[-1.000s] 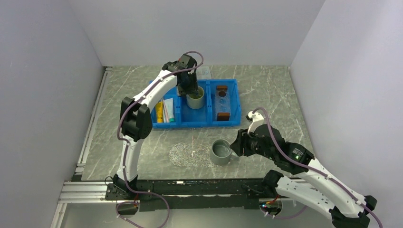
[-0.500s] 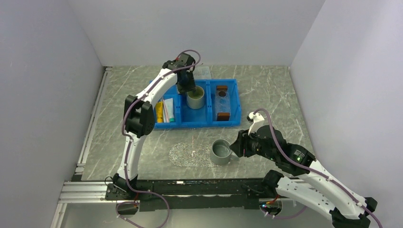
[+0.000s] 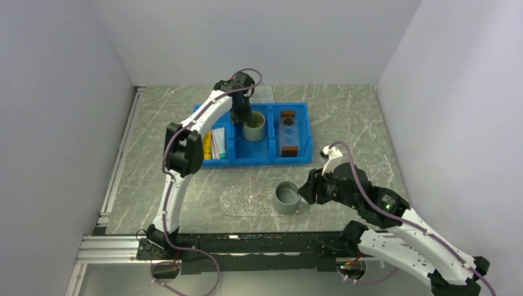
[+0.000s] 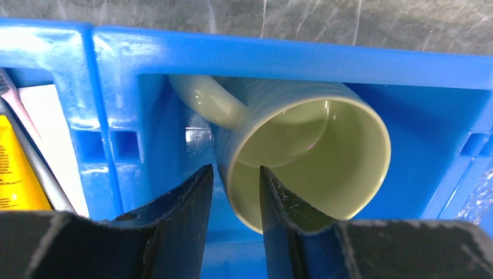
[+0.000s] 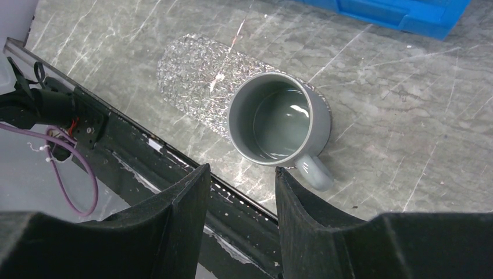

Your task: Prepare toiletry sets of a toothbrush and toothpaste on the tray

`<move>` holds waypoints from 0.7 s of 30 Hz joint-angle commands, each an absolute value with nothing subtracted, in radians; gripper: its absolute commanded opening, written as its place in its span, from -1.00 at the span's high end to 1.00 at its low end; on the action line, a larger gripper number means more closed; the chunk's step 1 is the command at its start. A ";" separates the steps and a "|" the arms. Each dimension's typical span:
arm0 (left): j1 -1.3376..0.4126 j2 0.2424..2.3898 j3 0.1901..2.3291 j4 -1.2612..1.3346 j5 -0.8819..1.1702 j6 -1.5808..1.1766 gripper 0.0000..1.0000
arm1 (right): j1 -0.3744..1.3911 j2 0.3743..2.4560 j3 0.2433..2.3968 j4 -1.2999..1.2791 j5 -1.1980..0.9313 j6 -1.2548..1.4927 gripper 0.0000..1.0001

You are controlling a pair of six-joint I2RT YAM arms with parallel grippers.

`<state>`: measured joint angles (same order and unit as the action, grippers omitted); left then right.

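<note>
The clear tray [image 3: 288,131] with brown wooden ends lies in the right compartment of the blue bin [image 3: 257,161]. The white toothpaste [image 3: 219,143] lies in the left compartment beside a yellow tube [image 3: 207,145]. In the left wrist view the toothpaste [image 4: 49,136] shows at the left; a thin pale stick [image 4: 17,107] next to it may be the toothbrush. My left gripper [image 3: 242,118] [image 4: 235,168] is open, one finger inside and one outside the wall of a green mug [image 4: 325,145]. My right gripper [image 3: 303,192] [image 5: 241,168] is open and holds nothing.
A grey mug [image 3: 287,198] [image 5: 279,119] stands on the table just ahead of the right gripper, handle toward it. A crinkled clear sheet [image 3: 247,201] lies left of it. A clear container [image 3: 265,94] sits behind the bin. The rail [image 3: 247,242] runs along the near edge.
The left gripper has come down onto the green mug's left wall, and its jaws have narrowed. The right arm and grey mug have not moved.
</note>
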<state>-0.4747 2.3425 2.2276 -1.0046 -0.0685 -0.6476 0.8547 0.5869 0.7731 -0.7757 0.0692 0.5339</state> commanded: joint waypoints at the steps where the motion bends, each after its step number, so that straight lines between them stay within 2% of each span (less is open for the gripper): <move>1: -0.475 2.362 2.292 -1.030 -0.069 -0.615 0.19 | 0.860 0.578 0.769 -0.729 0.061 0.525 0.06; 4: -0.476 2.374 2.304 -1.042 -0.070 -0.599 0.21 | 0.859 0.581 0.769 -0.730 0.062 0.526 0.06; 14: -0.476 2.379 2.312 -1.052 -0.070 -0.566 0.54 | 0.859 0.580 0.766 -0.728 0.064 0.527 0.06; 21: -0.472 2.348 2.313 -1.052 -0.076 -0.552 0.89 | 0.859 0.584 0.767 -0.729 0.064 0.525 0.06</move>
<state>-0.4732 2.3760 2.2707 -1.0630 -0.0814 -0.5652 0.8547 0.5873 0.7727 -0.7757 0.0689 0.5327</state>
